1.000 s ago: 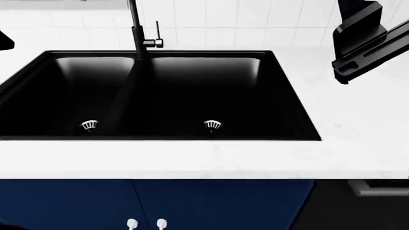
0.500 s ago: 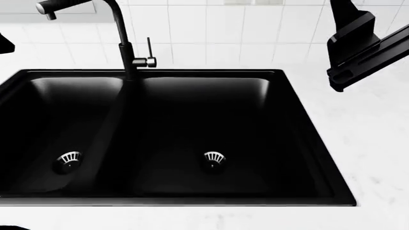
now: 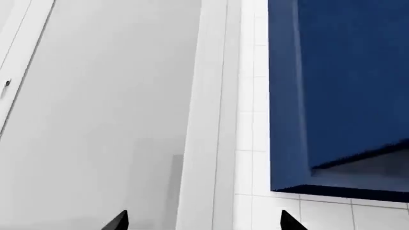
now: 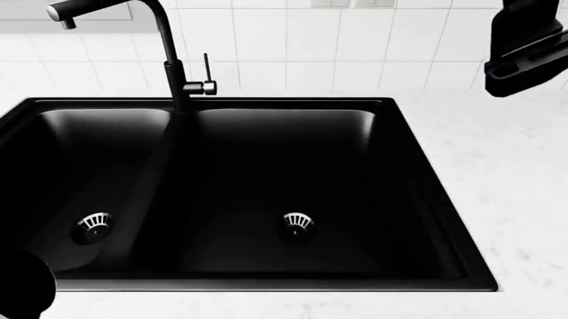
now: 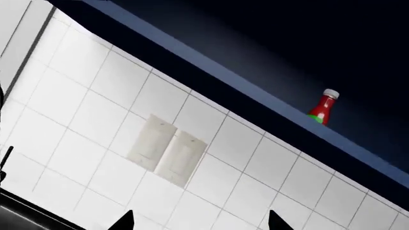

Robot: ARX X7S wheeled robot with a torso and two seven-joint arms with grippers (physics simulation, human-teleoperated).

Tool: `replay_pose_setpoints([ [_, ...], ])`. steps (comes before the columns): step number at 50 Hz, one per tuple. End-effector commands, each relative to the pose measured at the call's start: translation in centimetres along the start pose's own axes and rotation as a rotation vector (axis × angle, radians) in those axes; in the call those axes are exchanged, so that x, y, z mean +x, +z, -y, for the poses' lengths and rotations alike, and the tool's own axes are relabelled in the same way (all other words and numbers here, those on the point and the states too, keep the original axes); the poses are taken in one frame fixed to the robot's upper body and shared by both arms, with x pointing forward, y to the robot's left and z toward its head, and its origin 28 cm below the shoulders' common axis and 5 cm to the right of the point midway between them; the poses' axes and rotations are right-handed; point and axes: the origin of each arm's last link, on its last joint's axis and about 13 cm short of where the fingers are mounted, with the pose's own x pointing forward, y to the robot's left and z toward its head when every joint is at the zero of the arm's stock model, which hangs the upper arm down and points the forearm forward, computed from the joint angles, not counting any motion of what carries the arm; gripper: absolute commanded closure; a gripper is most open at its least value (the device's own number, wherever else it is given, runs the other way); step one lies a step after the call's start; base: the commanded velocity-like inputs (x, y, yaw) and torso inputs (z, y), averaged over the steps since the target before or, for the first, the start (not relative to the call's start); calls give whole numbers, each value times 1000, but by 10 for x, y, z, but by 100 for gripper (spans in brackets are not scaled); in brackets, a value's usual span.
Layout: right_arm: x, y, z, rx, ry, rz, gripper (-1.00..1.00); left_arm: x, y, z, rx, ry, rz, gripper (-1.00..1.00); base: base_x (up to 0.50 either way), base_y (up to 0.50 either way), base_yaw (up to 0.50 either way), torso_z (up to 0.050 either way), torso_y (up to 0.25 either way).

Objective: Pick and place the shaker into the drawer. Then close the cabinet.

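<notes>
Shaker: not seen in any of the three views, so its look and place cannot be told.
Drawer: not seen in any view.
Cabinet: the base cabinetry is out of the head view; the left wrist view shows a glossy navy-blue wall cupboard (image 3: 345, 91) hanging against white wall tiles (image 3: 252, 143), with a tall white panel (image 3: 102, 110) beside it.
Sink: a black double-bowl sink (image 4: 239, 193) fills most of the head view, sunk in a white worktop (image 4: 515, 199); each bowl has a small metal drain, one left (image 4: 93, 222) and one right (image 4: 297, 221).
Tap: a black tap (image 4: 164, 53) with a thin side lever stands upright at the sink's back rim, over the divider between the bowls.
Left arm: only a dark rounded part (image 4: 22, 292) shows at the head view's lower left corner.
Left gripper (image 3: 203, 221): two black fingertips (image 3: 116, 221) show well apart at the frame's edge, with nothing between them, facing the white panel and the tiles.
Right arm: a black block (image 4: 528, 46) of it is raised at the head view's upper right, above the worktop and against the tiled wall.
Right gripper (image 5: 199, 221): its two dark tips (image 5: 122, 221) stand apart and hold nothing, aimed at the tiled wall.
Wall ahead of right gripper: a pale double socket plate (image 5: 166, 149) on white tiles, below a dark blue ledge (image 5: 243, 81) on which a red sauce bottle (image 5: 324, 107) with a white cap stands.
</notes>
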Motion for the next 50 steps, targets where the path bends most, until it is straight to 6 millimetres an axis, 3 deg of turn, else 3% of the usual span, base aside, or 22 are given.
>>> replay_pose_setpoints([
  [1, 4, -1, 4, 6, -25, -84, -100, 35, 121, 39, -157, -253, 307, -100, 0, 0, 0, 0, 0],
  [8, 3, -7, 1, 22, -4, -105, -100, 31, 172, 67, -193, -427, 443, -100, 0, 0, 0, 0, 4],
  [13, 3, -10, -1, 32, 12, -117, -100, 51, 203, 98, -154, -536, 527, -100, 0, 0, 0, 11, 17],
  [20, 1, -15, -3, 37, 24, -165, -100, 74, 216, 138, -111, -611, 562, -100, 0, 0, 0, 2, 5],
  [27, -3, -24, -7, 35, 51, -223, -100, 129, 184, 174, 13, -599, 472, -100, 0, 0, 0, 1, 0],
  [31, -5, -24, -9, 34, 56, -241, -100, 173, 143, 188, 163, -559, 396, -100, 0, 0, 0, 2, 0],
  [33, -7, -23, -9, 7, 60, -267, -100, 187, 112, 183, 258, -502, 323, -100, 0, 0, 0, 0, 0],
  [39, -18, -20, -8, -28, 68, -307, -100, 198, 70, 168, 535, -383, 188, -100, 0, 0, 0, 2, 0],
  [44, -27, -22, -8, -16, 62, -321, -100, 199, 61, 163, 603, -323, 134, -100, 0, 0, 0, 0, 0],
  [50, -23, -23, -12, -7, 78, -311, -100, 201, 50, 155, 593, -283, 81, -100, 0, 0, 0, 0, 0],
])
